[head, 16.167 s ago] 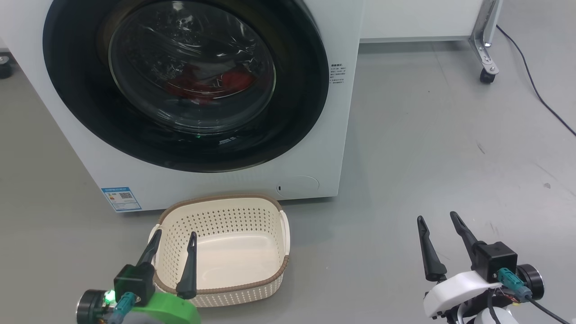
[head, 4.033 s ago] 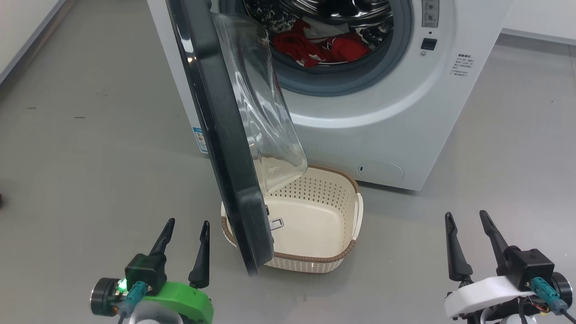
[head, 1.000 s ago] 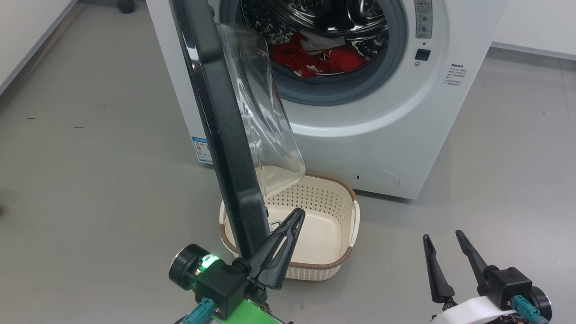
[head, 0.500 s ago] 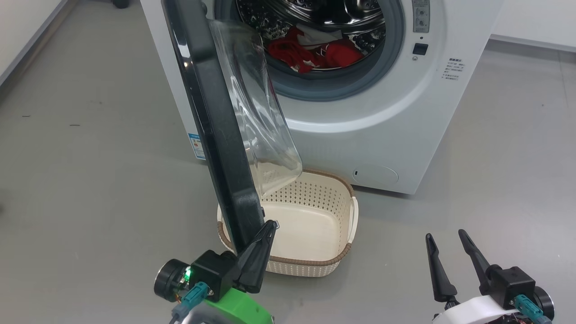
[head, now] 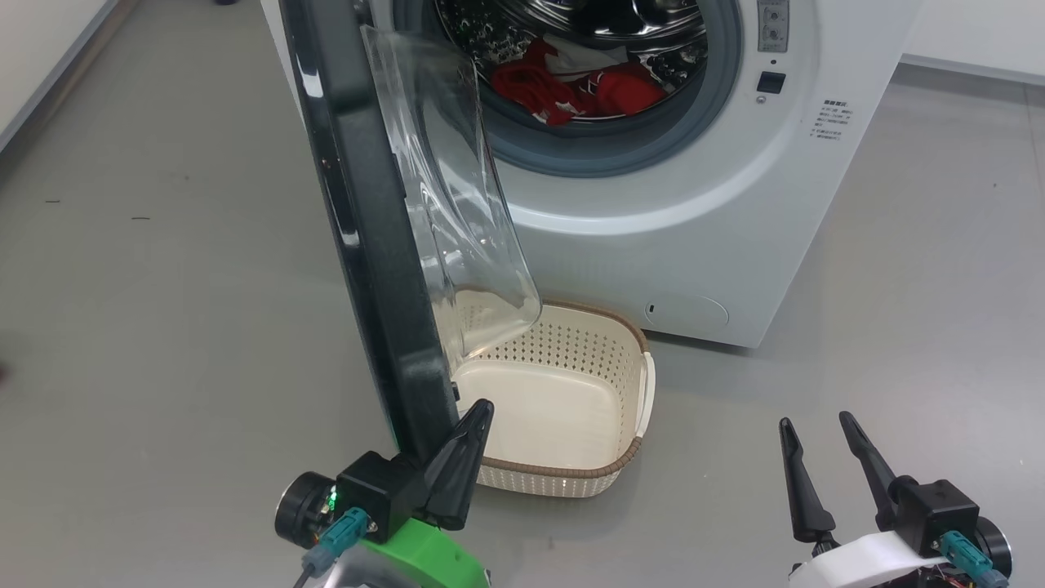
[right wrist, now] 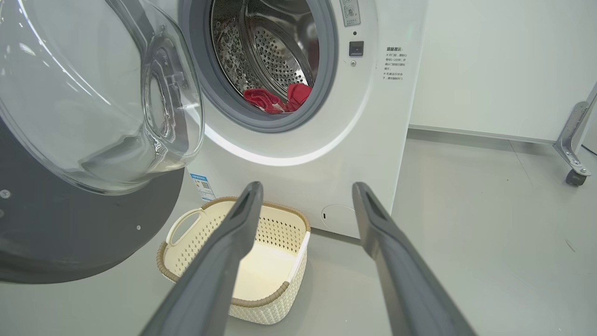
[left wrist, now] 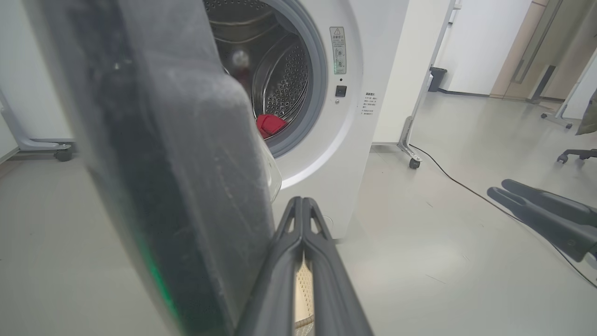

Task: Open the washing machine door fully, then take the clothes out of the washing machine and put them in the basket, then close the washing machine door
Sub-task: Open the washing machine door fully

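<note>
Our left gripper (head: 482,407) sits low at the near left, its two fingers pressed tip to tip with nothing between them. They lie against the inner side of the door's (head: 359,237) bottom edge, and we cannot tell whether they press on it or only brush it. The door stands partly open, swung out from the left side of the washer (head: 694,212) toward us. From the head we see it almost edge-on, with its glass bowl (head: 457,204) bulging to the right over the far left corner of the basket (head: 563,482). The basket rests on the grey floor (head: 163,286) just in front of the washer, below the drum (head: 620,24) mouth, its cream bottom showing bare. The clothes (head: 563,90) lie in a red heap at the low front of the drum, against the grey gasket (head: 588,155), with a bit of white cloth behind them. Our right gripper (head: 815,420) hangs at the near right, well apart from the basket and the washer, its fingers spread wide and holding nothing.
</note>
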{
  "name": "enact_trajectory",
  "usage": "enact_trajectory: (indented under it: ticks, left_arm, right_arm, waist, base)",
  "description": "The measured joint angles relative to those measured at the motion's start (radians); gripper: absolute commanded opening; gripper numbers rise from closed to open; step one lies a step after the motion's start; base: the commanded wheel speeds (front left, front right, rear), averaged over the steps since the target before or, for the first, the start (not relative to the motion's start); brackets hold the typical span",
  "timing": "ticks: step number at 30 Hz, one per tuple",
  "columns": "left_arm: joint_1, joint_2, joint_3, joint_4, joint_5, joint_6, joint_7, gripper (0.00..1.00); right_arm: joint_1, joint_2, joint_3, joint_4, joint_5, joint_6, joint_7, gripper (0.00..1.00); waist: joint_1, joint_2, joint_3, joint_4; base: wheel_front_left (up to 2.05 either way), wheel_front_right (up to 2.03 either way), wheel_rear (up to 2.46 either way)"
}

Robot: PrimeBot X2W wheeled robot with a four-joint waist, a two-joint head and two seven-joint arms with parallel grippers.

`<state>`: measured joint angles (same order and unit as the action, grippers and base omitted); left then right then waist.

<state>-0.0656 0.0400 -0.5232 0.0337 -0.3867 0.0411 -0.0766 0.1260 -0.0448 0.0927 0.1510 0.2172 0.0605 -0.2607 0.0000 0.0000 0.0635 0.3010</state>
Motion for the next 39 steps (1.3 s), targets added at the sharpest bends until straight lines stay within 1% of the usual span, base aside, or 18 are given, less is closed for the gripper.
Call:
enact_trajectory:
  ticks: [7,13,21,27,39]
  left_arm:
    - [0.003,0.002,0.022,0.026,0.000,0.024,-0.014,0.00]
    - [0.017,0.001,0.059,0.036,-0.003,0.043,-0.032,0.00]
    - [0.025,0.007,0.111,0.057,0.002,0.055,-0.054,0.00]
    - [0.035,0.009,0.207,0.072,-0.009,0.068,-0.082,0.00]
    - [0.036,0.046,0.349,0.112,-0.009,0.068,-0.102,0.00]
  right_arm:
    - [-0.002,0.001,-0.015,-0.005,0.000,0.000,0.000,1.00]
    - [-0.007,0.002,-0.014,-0.004,-0.006,0.009,0.000,1.00]
    - [-0.010,0.002,-0.020,-0.003,-0.008,0.009,0.000,1.00]
    - [-0.010,0.003,-0.026,-0.001,-0.008,0.010,0.000,1.00]
    - [-0.010,0.004,-0.035,-0.001,-0.008,0.012,0.000,1.00]
  waist:
    - [0.0000,0.0000,0.005,0.016]
    - [0.0000,0.0000,0.008,0.028]
    - [0.0000,0.0000,0.008,0.043]
    - [0.0000,0.0000,0.003,0.047]
    - [0.0000,0.0000,-0.004,0.042]
  base:
    - [0.00,0.00,0.00]
    - [0.00,0.00,0.00]
    - [0.00,0.00,0.00]
    - [0.00,0.00,0.00]
    - [0.00,0.00,0.00]
